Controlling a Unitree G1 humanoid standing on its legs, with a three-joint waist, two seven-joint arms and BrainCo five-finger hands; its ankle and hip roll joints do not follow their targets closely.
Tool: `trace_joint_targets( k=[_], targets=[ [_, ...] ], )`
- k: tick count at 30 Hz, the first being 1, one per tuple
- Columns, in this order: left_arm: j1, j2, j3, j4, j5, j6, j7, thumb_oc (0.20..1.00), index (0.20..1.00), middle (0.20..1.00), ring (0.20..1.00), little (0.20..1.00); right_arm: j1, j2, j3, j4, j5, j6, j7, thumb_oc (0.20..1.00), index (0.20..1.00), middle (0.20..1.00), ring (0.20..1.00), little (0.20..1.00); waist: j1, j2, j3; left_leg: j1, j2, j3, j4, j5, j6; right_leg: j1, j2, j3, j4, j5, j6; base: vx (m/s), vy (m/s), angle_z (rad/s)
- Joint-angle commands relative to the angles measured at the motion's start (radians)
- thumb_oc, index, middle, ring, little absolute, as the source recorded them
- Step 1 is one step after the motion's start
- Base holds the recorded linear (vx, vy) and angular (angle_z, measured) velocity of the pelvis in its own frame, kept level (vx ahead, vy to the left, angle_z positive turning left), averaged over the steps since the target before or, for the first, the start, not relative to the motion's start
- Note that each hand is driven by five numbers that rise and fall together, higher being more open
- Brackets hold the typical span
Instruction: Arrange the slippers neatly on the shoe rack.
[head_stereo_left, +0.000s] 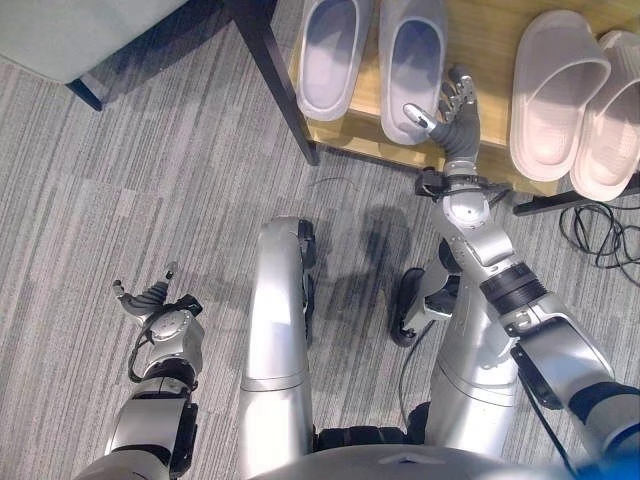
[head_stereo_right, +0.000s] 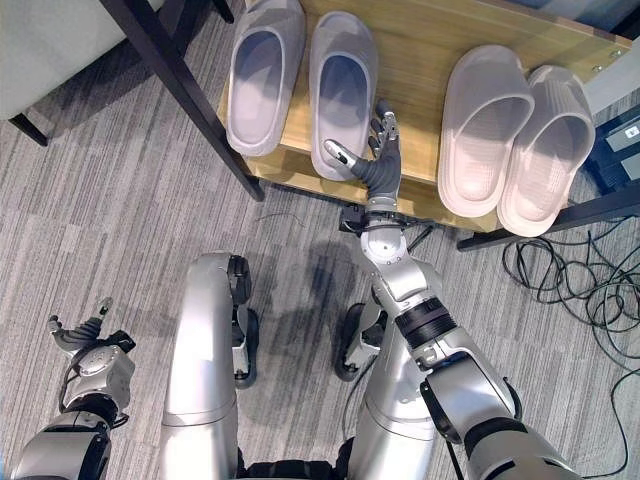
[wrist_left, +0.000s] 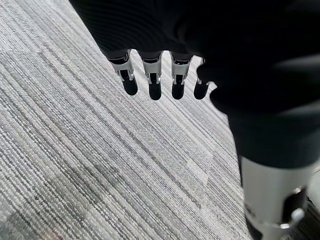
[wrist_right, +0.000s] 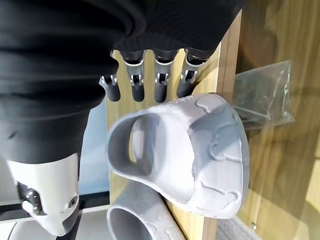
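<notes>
Two grey slippers (head_stereo_left: 330, 55) (head_stereo_left: 412, 60) lie side by side on the left of the wooden shoe rack shelf (head_stereo_left: 480, 40). A pale pink pair (head_stereo_left: 555, 90) (head_stereo_left: 610, 115) lies on its right. My right hand (head_stereo_left: 458, 120) is open at the shelf's front edge, just right of the right grey slipper's heel, with its thumb by that heel. In the right wrist view its straight fingers (wrist_right: 160, 85) stand just short of that grey slipper (wrist_right: 200, 150) and hold nothing. My left hand (head_stereo_left: 160, 300) hangs open over the carpet at the lower left.
A dark rack leg (head_stereo_left: 275, 70) slants down left of the grey slippers. Grey furniture (head_stereo_left: 70, 30) fills the top left corner. A clear plastic bag (wrist_right: 260, 90) lies on the board below the shelf. Black cables (head_stereo_right: 570, 280) tangle on the carpet at the right.
</notes>
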Motion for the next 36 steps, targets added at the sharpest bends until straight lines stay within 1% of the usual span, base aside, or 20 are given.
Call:
trace_joint_targets(
  k=[1, 7, 13, 19, 21, 23, 26, 27, 28, 30, 32, 35, 36],
  targets=[
    [0.037, 0.035, -0.007, 0.029, -0.021, -0.029, 0.019, 1.000, 1.000, 1.000, 1.000, 1.000, -0.046, 0.021, 0.029, -0.103, 0.015, -0.044, 0.026, 1.000, 1.000, 1.000, 1.000, 1.000, 0.048, -0.027, -0.019, -0.022, -0.044, -0.199, -0.053, 0.084, -0.066, 0.088, -0.033, 0.236, 0.084, 0.030, 0.091, 0.00, 0.000, 0.00],
    [0.038, 0.027, -0.012, 0.048, -0.024, -0.027, 0.014, 1.000, 1.000, 1.000, 1.000, 1.000, -0.061, 0.034, 0.044, -0.103, 0.033, -0.048, 0.030, 1.000, 1.000, 1.000, 1.000, 1.000, 0.052, -0.025, -0.019, -0.022, -0.046, -0.202, -0.045, 0.083, -0.066, 0.088, -0.034, 0.238, 0.088, 0.031, 0.094, 0.00, 0.000, 0.00],
    [0.032, 0.033, -0.014, 0.077, -0.023, -0.026, 0.005, 1.000, 1.000, 1.000, 1.000, 1.000, -0.113, 0.041, 0.048, -0.075, 0.019, -0.058, 0.017, 1.000, 1.000, 1.000, 1.000, 1.000, 0.058, -0.019, -0.019, -0.022, -0.048, -0.202, -0.034, 0.082, -0.067, 0.091, -0.035, 0.245, 0.100, 0.029, 0.094, 0.00, 0.000, 0.00],
    [0.033, 0.030, -0.015, 0.099, -0.031, -0.027, -0.002, 1.000, 1.000, 1.000, 1.000, 1.000, -0.119, 0.059, 0.044, -0.064, 0.049, -0.074, 0.011, 1.000, 1.000, 1.000, 1.000, 1.000, 0.058, -0.018, -0.019, -0.022, -0.052, -0.203, -0.027, 0.080, -0.069, 0.093, -0.033, 0.248, 0.108, 0.025, 0.092, 0.00, 0.000, 0.00],
    [0.033, 0.025, -0.015, 0.101, -0.028, -0.023, 0.000, 1.000, 1.000, 1.000, 1.000, 1.000, -0.113, 0.064, 0.022, -0.060, 0.008, -0.070, -0.027, 1.000, 1.000, 1.000, 1.000, 1.000, 0.056, -0.017, -0.019, -0.022, -0.052, -0.202, -0.028, 0.082, -0.069, 0.093, -0.033, 0.247, 0.108, 0.026, 0.091, 0.00, 0.000, 0.00],
    [0.043, 0.012, -0.015, 0.096, -0.025, -0.026, 0.002, 1.000, 1.000, 1.000, 1.000, 1.000, -0.108, 0.069, -0.030, -0.061, -0.082, -0.069, -0.093, 1.000, 1.000, 1.000, 1.000, 1.000, 0.054, -0.013, -0.019, -0.022, -0.052, -0.199, -0.029, 0.083, -0.067, 0.093, -0.030, 0.247, 0.111, 0.026, 0.089, 0.00, 0.000, 0.00],
    [0.058, 0.013, -0.006, 0.092, -0.019, -0.028, 0.000, 1.000, 1.000, 1.000, 1.000, 1.000, -0.081, 0.070, -0.069, -0.079, -0.117, -0.064, -0.116, 1.000, 1.000, 1.000, 1.000, 1.000, 0.052, -0.010, -0.019, -0.022, -0.054, -0.201, -0.025, 0.082, -0.065, 0.092, -0.029, 0.247, 0.114, 0.025, 0.089, 0.00, 0.000, 0.00],
    [0.064, 0.008, 0.004, 0.092, -0.019, -0.030, 0.002, 1.000, 1.000, 1.000, 1.000, 1.000, -0.061, 0.063, -0.087, -0.103, -0.161, -0.057, -0.132, 1.000, 1.000, 1.000, 1.000, 1.000, 0.049, -0.008, -0.019, -0.022, -0.055, -0.200, -0.024, 0.082, -0.065, 0.093, -0.028, 0.248, 0.115, 0.024, 0.089, 0.00, 0.000, 0.00],
    [0.073, -0.001, 0.013, 0.093, -0.013, -0.029, 0.002, 1.000, 1.000, 1.000, 1.000, 1.000, -0.019, 0.049, -0.112, -0.153, -0.244, -0.047, -0.153, 1.000, 1.000, 1.000, 1.000, 1.000, 0.044, -0.008, -0.019, -0.022, -0.056, -0.201, -0.022, 0.081, -0.064, 0.093, -0.027, 0.247, 0.114, 0.025, 0.091, 0.00, 0.000, 0.00],
    [0.086, -0.010, 0.021, 0.090, 0.001, -0.030, 0.005, 1.000, 1.000, 1.000, 1.000, 1.000, 0.031, 0.035, -0.142, -0.204, -0.309, -0.040, -0.170, 1.000, 1.000, 1.000, 1.000, 1.000, 0.039, -0.009, -0.019, -0.022, -0.056, -0.202, -0.021, 0.081, -0.064, 0.094, -0.028, 0.247, 0.115, 0.023, 0.092, 0.00, 0.000, 0.00],
    [0.097, -0.021, 0.029, 0.085, 0.014, -0.033, 0.005, 1.000, 1.000, 1.000, 1.000, 1.000, 0.090, 0.019, -0.171, -0.259, -0.351, -0.046, -0.170, 1.000, 1.000, 1.000, 1.000, 1.000, 0.033, -0.010, -0.019, -0.022, -0.059, -0.202, -0.018, 0.080, -0.064, 0.096, -0.029, 0.246, 0.115, 0.022, 0.095, 0.00, 0.000, 0.00],
    [0.110, -0.030, 0.043, 0.080, 0.021, -0.036, -0.003, 1.000, 1.000, 1.000, 1.000, 1.000, 0.172, -0.012, -0.204, -0.364, -0.400, -0.065, -0.143, 1.000, 1.000, 1.000, 1.000, 1.000, 0.026, -0.018, -0.019, -0.022, -0.060, -0.207, -0.010, 0.078, -0.064, 0.099, -0.028, 0.244, 0.114, 0.022, 0.099, 0.00, 0.000, 0.00],
    [0.119, -0.037, 0.048, 0.071, 0.030, -0.043, -0.008, 1.000, 1.000, 1.000, 1.000, 1.000, 0.216, -0.028, -0.223, -0.412, -0.429, -0.083, -0.135, 1.000, 1.000, 1.000, 1.000, 1.000, 0.021, -0.024, -0.019, -0.022, -0.059, -0.209, -0.004, 0.077, -0.065, 0.100, -0.026, 0.244, 0.114, 0.023, 0.103, -0.01, 0.019, -0.03]
  ],
)
